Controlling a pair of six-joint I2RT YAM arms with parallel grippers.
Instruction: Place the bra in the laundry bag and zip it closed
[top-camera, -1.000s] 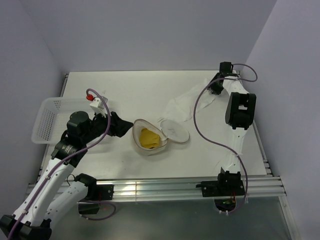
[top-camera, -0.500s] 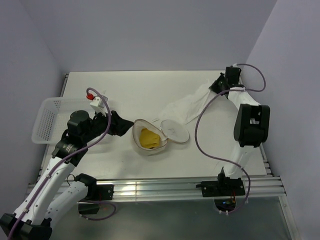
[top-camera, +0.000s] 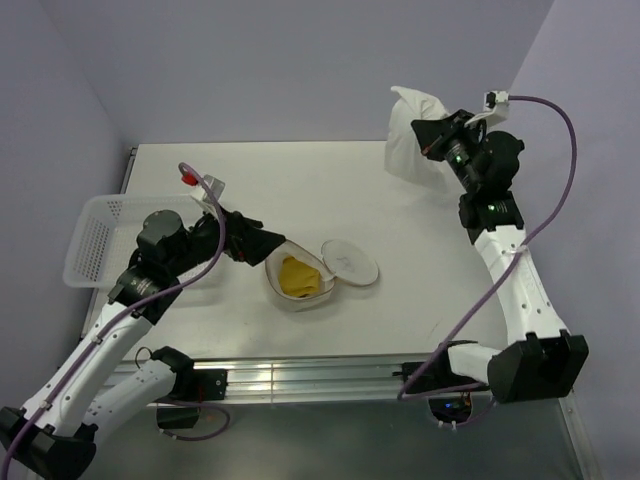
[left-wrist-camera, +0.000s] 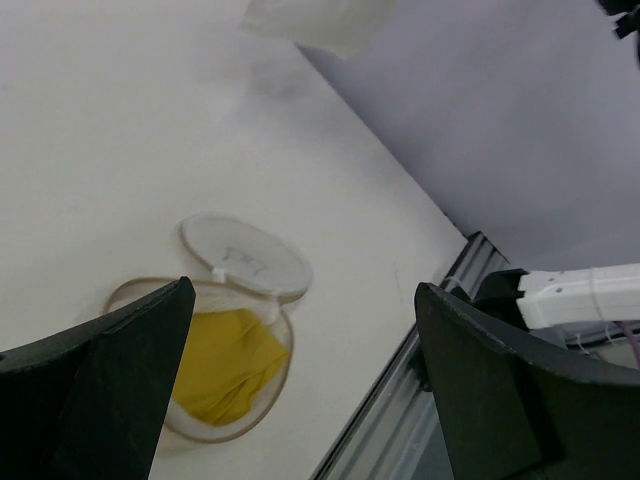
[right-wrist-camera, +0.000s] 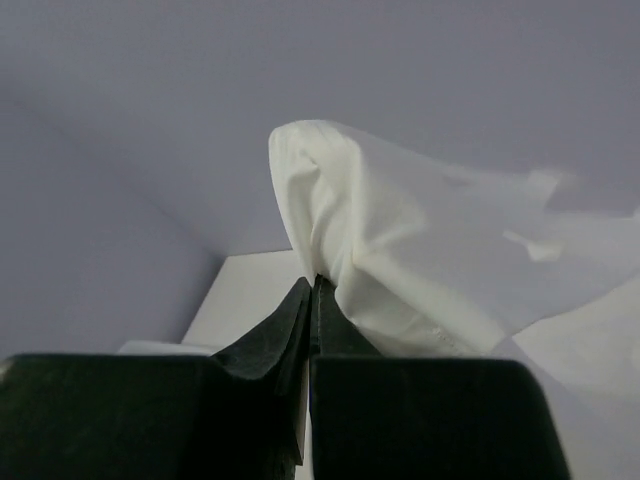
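The bra (top-camera: 297, 275) is lying bunched inside the laundry bag (top-camera: 273, 283), which is sitting unzipped toward the front middle of the white table (top-camera: 330, 190), its round lid (top-camera: 350, 262) lying flat on the right side. Pale lavender walls (top-camera: 300, 70) are closing in the table on three sides, and a metal rail (top-camera: 320, 375) is running along the near edge. The left gripper (top-camera: 262, 243) is hovering just left of the bag, jaws spread wide and gripping nothing. A white basket (top-camera: 90, 240) is resting at the left edge. The right gripper (top-camera: 425, 135) is pinching the white cloth (top-camera: 410, 140) tightly, lifting it clear above the far right corner
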